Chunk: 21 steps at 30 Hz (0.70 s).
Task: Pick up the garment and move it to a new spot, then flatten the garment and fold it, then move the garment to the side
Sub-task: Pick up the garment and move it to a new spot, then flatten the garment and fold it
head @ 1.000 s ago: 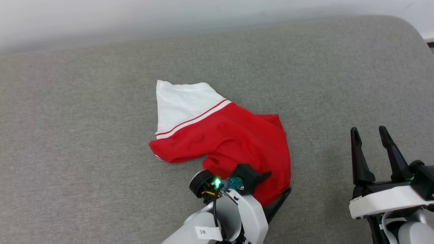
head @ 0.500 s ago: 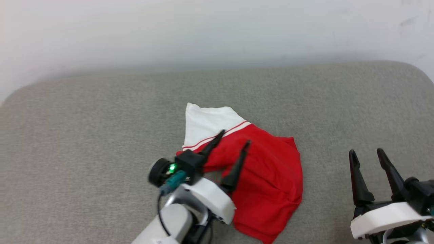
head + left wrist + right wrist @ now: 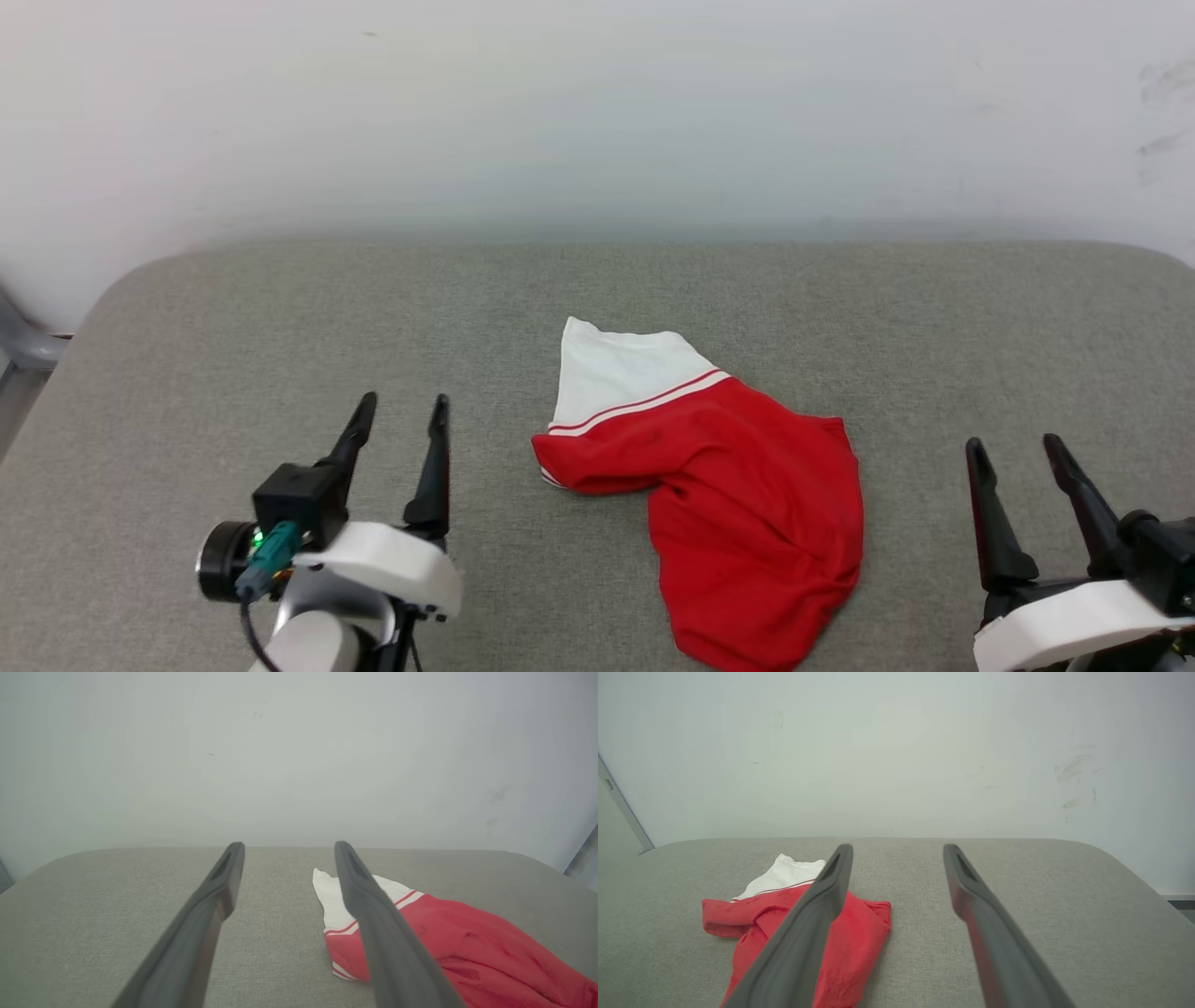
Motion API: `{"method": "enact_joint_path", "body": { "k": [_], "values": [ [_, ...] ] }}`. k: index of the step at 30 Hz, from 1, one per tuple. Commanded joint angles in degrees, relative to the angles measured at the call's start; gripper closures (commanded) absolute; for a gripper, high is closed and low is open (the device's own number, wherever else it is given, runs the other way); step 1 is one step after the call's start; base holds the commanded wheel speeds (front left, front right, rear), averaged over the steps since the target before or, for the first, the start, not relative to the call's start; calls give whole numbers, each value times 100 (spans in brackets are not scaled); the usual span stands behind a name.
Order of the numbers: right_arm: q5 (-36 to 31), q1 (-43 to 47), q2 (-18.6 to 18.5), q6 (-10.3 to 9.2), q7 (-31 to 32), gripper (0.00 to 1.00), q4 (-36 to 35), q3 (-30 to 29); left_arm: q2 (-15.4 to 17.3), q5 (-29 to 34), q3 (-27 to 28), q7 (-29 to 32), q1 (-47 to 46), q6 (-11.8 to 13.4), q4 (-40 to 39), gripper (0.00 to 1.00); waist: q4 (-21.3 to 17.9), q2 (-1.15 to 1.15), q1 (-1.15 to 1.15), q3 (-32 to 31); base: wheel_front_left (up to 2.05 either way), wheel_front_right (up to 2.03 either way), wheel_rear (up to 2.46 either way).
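- The garment [image 3: 738, 523] is a red shirt with a white sleeve [image 3: 621, 378]. The sleeve has thin red and white stripes where it meets the red part.
- The shirt lies in a crumpled heap, not flat. The white sleeve sticks out toward the far edge, and the red part is bunched and folded over on itself. I cannot see any letters on it.
- It lies on the grey, cloth-covered worktop [image 3: 233, 355], about halfway between the left edge and the right edge. It is well away from the far edge, which runs along the pale wall [image 3: 597, 112].
- Nothing is touching the shirt.
- The left gripper [image 3: 403, 401] is open and holds nothing. It hangs over bare worktop near the shirt, on its left side.
- The right gripper [image 3: 1015, 443] is open too, and empty. It is near the shirt's right side, apart from it.
- I think the shirt is lying loose between steps. It is not flat and not folded, so the flatten step looks like the job in hand.
- Next, I think each gripper needs to come in from its own side, go down to the cloth and pinch an edge or a corner.
- The white sleeve is the easiest part to find for the left gripper. The right gripper would have to hunt for a hem in the red bunch.
- Then the two should pull gently apart so the shirt spreads out flat.
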Motion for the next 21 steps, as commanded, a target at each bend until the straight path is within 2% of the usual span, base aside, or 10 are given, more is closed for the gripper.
{"method": "enact_joint_path", "body": {
  "k": [1, 8, 18, 21],
  "values": [
    [1, 77, 8, -4, 38, 0, -64, -34, 100, -11, 146, -34, 184, 41, -119, 0, 45, 0, 0, -49, 0, 0, 0],
    [4, 199, 8, -4, 96, 0, -179, -48, 335, -78, 403, -41, 591, -28, -372, 0, 97, 0, 0, -129, 0, 0, 0],
    [49, 230, 8, -4, 136, 0, -230, -122, 348, -94, 373, -36, 741, -35, -412, 0, 121, 0, 0, -151, 0, 0, 0],
    [50, 291, 8, -4, 376, 0, -105, -101, 357, -104, 356, -22, 664, -66, -378, 0, 153, 0, 0, -133, 0, 0, 0]
  ]
}}
